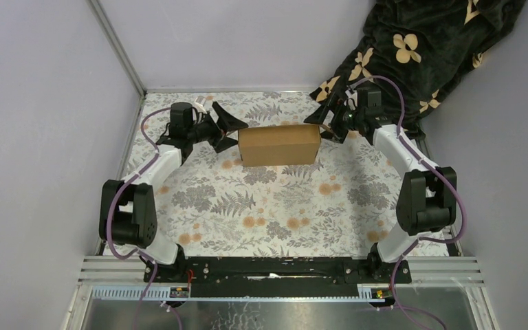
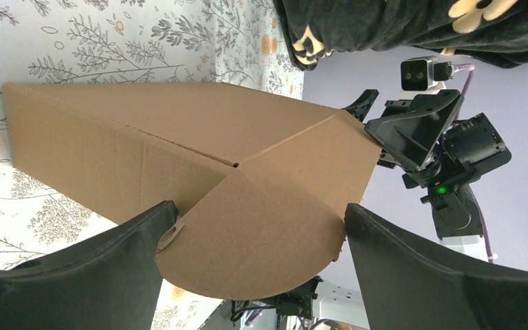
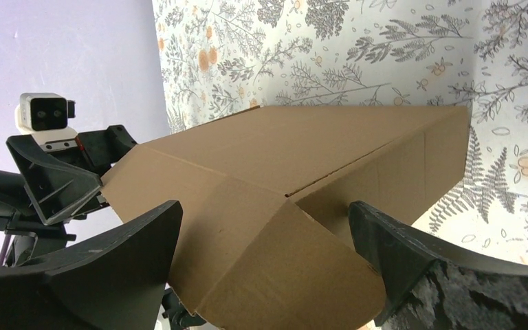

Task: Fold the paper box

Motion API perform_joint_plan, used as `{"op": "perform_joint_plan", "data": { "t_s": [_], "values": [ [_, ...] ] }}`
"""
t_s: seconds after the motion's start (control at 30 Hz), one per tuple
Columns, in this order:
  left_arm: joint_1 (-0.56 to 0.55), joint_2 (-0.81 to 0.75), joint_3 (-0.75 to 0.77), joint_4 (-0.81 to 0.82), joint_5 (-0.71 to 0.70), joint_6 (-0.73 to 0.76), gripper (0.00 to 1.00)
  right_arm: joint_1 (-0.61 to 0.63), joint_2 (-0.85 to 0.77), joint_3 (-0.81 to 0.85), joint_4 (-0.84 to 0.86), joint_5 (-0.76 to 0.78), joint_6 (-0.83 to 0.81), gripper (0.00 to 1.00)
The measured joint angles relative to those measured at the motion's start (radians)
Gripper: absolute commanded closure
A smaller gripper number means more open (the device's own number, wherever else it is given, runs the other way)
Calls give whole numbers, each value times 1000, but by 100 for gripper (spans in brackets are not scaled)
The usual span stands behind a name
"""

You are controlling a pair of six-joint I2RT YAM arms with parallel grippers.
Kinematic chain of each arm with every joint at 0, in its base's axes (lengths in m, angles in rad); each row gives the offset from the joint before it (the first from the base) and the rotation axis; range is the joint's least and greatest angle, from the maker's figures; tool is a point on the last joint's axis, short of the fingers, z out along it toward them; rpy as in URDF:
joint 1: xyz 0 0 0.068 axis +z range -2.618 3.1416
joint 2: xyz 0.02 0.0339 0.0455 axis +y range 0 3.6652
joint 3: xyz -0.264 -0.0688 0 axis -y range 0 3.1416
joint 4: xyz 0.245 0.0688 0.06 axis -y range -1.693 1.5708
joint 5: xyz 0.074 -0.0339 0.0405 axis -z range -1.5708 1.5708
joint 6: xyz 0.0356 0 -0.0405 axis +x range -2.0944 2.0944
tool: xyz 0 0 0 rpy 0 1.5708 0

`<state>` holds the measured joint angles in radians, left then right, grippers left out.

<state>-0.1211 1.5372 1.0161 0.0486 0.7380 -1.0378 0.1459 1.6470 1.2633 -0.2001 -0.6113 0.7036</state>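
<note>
One closed paper box (image 1: 278, 144), inside unseen.

Your paper box (image 1: 278, 144) is matt brown cardboard, faintly ribbed. The desk (image 1: 247, 206) under it has a smooth printed covering. The blanket (image 1: 419, 48) beyond it looks plush, and your left gripper (image 2: 259, 208) is matt black plastic.

The light in here is soft and even, falling from above, with no glare. From overhead everything looks crisp. The paper box (image 1: 278, 144) throws only a faint, narrow shadow on the table (image 1: 261, 213) along its near side. The dark blanket (image 1: 426, 48) at the far right corner swallows most detail, and the metal plate (image 1: 282, 313) at the near edge has a dull sheen. In the wrist views the cardboard is sharp. The fingers (image 2: 75, 282) of the left gripper (image 2: 260, 208) and the fingers (image 3: 82, 282) of the right gripper (image 3: 265, 206) loom black and slightly soft.
</note>
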Motion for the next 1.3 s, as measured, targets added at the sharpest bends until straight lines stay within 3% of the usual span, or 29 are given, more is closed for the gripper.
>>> {"op": "perform_joint_plan", "data": {
  "t_s": [1.3],
  "values": [
    [89,154,64,74,93,-10,1,-4,235,249,-105,-117,-41,0]
  ]
}}
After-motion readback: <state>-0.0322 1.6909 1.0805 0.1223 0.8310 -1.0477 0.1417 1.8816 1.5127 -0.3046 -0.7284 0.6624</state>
